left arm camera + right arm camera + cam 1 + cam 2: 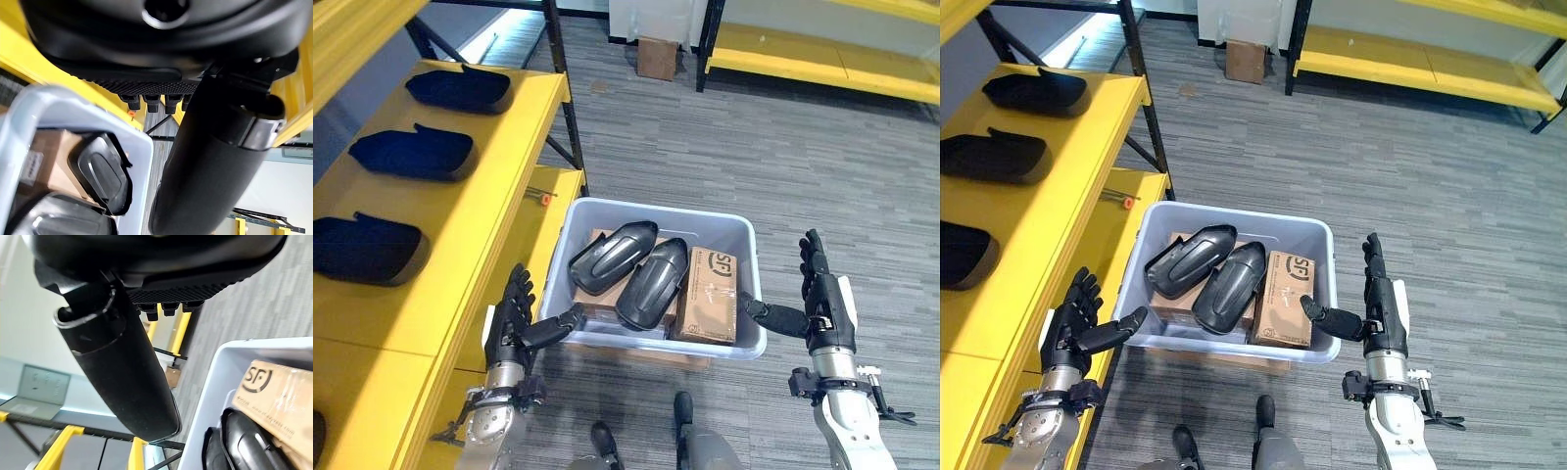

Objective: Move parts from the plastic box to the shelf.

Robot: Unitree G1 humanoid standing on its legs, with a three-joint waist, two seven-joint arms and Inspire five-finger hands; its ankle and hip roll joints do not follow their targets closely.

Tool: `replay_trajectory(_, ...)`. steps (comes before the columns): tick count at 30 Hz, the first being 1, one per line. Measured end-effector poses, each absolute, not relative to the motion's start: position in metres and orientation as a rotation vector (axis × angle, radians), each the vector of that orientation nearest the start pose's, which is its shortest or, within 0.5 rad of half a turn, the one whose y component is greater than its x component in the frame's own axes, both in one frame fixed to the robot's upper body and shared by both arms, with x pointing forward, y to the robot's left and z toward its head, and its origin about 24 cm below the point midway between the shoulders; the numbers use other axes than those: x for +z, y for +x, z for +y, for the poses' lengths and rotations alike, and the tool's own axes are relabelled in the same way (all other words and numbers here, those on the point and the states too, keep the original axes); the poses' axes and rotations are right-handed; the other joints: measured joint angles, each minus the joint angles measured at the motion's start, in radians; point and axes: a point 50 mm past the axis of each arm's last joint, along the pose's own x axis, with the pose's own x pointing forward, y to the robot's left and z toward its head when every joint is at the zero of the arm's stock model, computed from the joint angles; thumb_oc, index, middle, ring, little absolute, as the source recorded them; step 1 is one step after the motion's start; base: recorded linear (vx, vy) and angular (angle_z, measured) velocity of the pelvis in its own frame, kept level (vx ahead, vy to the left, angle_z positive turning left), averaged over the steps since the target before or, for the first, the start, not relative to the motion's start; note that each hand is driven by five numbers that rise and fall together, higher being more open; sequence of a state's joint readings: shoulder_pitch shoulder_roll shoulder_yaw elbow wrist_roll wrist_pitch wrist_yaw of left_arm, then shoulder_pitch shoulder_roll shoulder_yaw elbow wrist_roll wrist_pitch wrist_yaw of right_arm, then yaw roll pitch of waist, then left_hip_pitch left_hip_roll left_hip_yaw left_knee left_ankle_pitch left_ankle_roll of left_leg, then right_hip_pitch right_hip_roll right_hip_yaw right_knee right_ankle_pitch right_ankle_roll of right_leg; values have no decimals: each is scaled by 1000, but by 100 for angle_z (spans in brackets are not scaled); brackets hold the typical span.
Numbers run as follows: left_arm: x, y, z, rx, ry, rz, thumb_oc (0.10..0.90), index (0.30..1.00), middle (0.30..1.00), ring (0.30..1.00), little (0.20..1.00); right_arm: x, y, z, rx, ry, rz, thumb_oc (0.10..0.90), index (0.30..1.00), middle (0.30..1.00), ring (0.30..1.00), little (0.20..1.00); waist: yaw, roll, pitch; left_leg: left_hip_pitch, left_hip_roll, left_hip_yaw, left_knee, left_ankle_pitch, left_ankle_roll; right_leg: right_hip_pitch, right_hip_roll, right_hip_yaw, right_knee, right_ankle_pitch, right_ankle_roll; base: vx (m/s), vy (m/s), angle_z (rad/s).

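Left eye view: both hands flank the plastic box point(651, 217), fingers straight, nothing held.

Left hand point(512, 325) stands by the box's left wall, thumb toward the rim; right hand point(824, 299) by the right wall, thumb reaching to the near right corner. Inside the box, two black parts point(639, 271) lie side by side on cardboard boxes point(713, 294). Beyond and left, three more black parts point(413, 153) sit in a row on the yellow shelf point(460, 230). A small cardboard carton point(656, 57) stands far off on the floor.

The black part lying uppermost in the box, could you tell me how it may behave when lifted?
The black part looks like a rigid moulded shell, so probably stiff and light. Its smooth curved surface may slip. Resting tilted on its neighbour, it could rock.
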State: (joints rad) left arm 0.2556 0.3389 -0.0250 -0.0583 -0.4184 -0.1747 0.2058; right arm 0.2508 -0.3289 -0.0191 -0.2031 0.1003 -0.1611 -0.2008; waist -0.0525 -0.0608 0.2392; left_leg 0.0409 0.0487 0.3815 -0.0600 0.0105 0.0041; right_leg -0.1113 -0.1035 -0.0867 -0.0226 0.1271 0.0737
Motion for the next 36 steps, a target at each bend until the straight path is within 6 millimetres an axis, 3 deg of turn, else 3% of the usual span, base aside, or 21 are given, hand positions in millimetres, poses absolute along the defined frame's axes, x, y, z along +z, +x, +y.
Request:
replay_trajectory(2, 26, 197, 226, 251, -95, 33, 900, 1000, 1000, 1000, 1000, 64, 202, -224, -193, -230, -134, 900, 1000, 1000, 1000, 1000, -1, 16, -5, 5, 17, -60, -3, 1, -2, 21, 20, -3, -29, 4, -7, 136, -138, -8)
replay_trajectory(8, 31, 206, 222, 238, -111, 5, 900, 1000, 1000, 1000, 1000, 69, 205, -226, -197, -237, -153, 900, 1000, 1000, 1000, 1000, -9, 28, -12, 13, 49, -118, 4, 5, -31, 57, 47, -8, -58, -5, -22, 93, -205, 7)
replay_trajectory(9, 31, 207, 221, 239, -118, 3, 900, 1000, 1000, 1000, 1000, 70, 207, -225, -195, -239, -157, 900, 1000, 1000, 1000, 1000, -14, 29, -12, 3, 62, -123, 32, -3, -53, 59, 53, -8, -52, -16, -32, 102, -335, 16)
replay_trajectory(13, 28, 206, 220, 237, -121, 24, 900, 1000, 1000, 1000, 1000, 72, 208, -226, -194, -242, -170, 900, 1000, 1000, 1000, 1000, 7, 18, -10, -132, 100, -174, 352, -69, -61, 70, 69, 4, -21, -53, -50, -2, -188, 8)
replay_trajectory(15, 26, 205, 219, 242, -123, 28, 900, 1000, 1000, 1000, 1000, 73, 207, -230, -189, -271, -171, 900, 1000, 1000, 1000, 1000, 23, 8, 1, -273, 102, -327, 611, -54, -66, 47, 72, 44, 47, -97, -96, 46, 5, 3)
replay_trajectory(16, 24, 203, 219, 242, -122, 39, 900, 1000, 1000, 1000, 1000, 74, 207, -230, -190, -275, -175, 900, 1000, 1000, 1000, 1000, 30, 7, 2, -293, 107, -354, 639, -60, -62, 45, 74, 50, 54, -101, -101, 167, 120, -24)
replay_trajectory(17, 22, 201, 220, 245, -120, 51, 900, 1000, 1000, 1000, 1000, 76, 207, -231, -200, -272, -182, 900, 1000, 1000, 1000, 1000, 27, 2, 5, -315, 111, -368, 629, -70, -51, 40, 68, 55, 60, -104, -106, 212, 188, -18)
replay_trajectory(18, 22, 201, 221, 247, -118, 54, 900, 1000, 1000, 1000, 1000, 77, 207, -232, -212, -271, -189, 900, 1000, 1000, 1000, 1000, 26, -3, 8, -323, 132, -376, 546, -77, -43, 27, 65, 56, 64, -110, -105, 286, 275, -19)
replay_trajectory(20, 21, 202, 220, 246, -118, 56, 900, 1000, 1000, 1000, 1000, 80, 207, -234, -225, -274, -201, 900, 1000, 1000, 1000, 1000, 24, -9, 15, -304, 161, -385, 387, -69, -52, 10, 60, 67, 78, -107, -111, 213, 295, -18)
replay_trajectory(21, 21, 203, 220, 242, -118, 57, 900, 1000, 1000, 1000, 1000, 80, 207, -235, -240, -273, -202, 900, 1000, 1000, 1000, 1000, 18, -6, 16, -278, 195, -385, 244, -49, -75, 5, 57, 83, 82, -107, -85, 204, 287, -13)
replay_trajectory(22, 24, 207, 218, 233, -120, 44, 900, 1000, 1000, 1000, 1000, 82, 208, -236, -252, -277, -211, 900, 1000, 1000, 1000, 1000, 12, 6, 17, -261, 215, -384, 127, -35, -94, -4, 62, 81, 87, -106, -86, 242, 268, -31)
replay_trajectory(23, 27, 210, 216, 228, -125, 30, 900, 1000, 1000, 1000, 1000, 85, 210, -237, -260, -278, -224, 900, 1000, 1000, 1000, 1000, 15, 18, 22, -256, 236, -373, 95, -20, -91, -22, 67, 107, 100, -113, -75, 237, 265, -74)
replay_trajectory(24, 27, 211, 216, 229, -126, 31, 900, 1000, 1000, 1000, 1000, 87, 213, -235, -253, -277, -235, 900, 1000, 1000, 1000, 1000, 22, 30, 24, -222, 249, -351, 90, -10, -89, -27, 73, 151, 106, -118, -59, 331, 399, -94)
replay_trajectory(26, 26, 211, 213, 215, -130, 32, 900, 1000, 1000, 1000, 1000, 90, 212, -237, -253, -294, -245, 900, 1000, 1000, 1000, 1000, 11, 74, 21, -176, 244, -304, 87, -13, -78, -8, 75, 163, 91, -117, -29, 193, 258, -59)
replay_trajectory(28, 31, 215, 210, 192, -125, 16, 900, 1000, 1000, 1000, 1000, 87, 208, -239, -266, -299, -231, 900, 1000, 1000, 1000, 1000, -4, 80, 20, -160, 218, -276, 75, 69, -105, -1, 39, 167, 81, -111, -9, 111, 171, -21)
replay_trajectory(29, 38, 219, 209, 182, -126, -16, 900, 1000, 1000, 1000, 1000, 84, 203, -240, -264, -305, -211, 900, 1000, 1000, 1000, 1000, -8, 62, 18, -159, 180, -253, 76, 71, -118, 3, 2, 167, 58, -103, -2, 196, 398, 0)
replay_trajectory(30, 44, 224, 211, 163, -100, -36, 900, 1000, 1000, 1000, 1000, 74, 195, -238, -260, -290, -168, 900, 1000, 1000, 1000, 1000, -22, 32, 14, -157, 115, -239, 80, 56, -97, 27, -67, 163, 20, -80, 32, 124, 344, 4)
replay_trajectory(31, 45, 223, 214, 161, -85, -37, 900, 1000, 1000, 1000, 1000, 72, 195, -236, -257, -277, -158, 900, 1000, 1000, 1000, 1000, -22, 27, 12, -157, 96, -227, 88, 49, -92, 27, -86, 164, 14, -71, 35, 74, 307, 1)
replay_trajectory(34, 48, 223, 223, 173, -49, -44, 900, 1000, 1000, 1000, 1000, 72, 199, -230, -232, -265, -159, 900, 1000, 1000, 1000, 1000, -11, 24, 12, -166, 55, -180, 108, 21, -62, 16, -137, 167, -19, -40, 41, 9, 162, -30)
replay_trajectory(36, 49, 223, 223, 175, -50, -49, 900, 1000, 1000, 1000, 1000, 73, 200, -230, -232, -266, -162, 900, 1000, 1000, 1000, 1000, -4, 20, 12, -180, 49, -170, 131, -2, -58, 13, -144, 165, -30, -27, 59, 4, 135, -13)
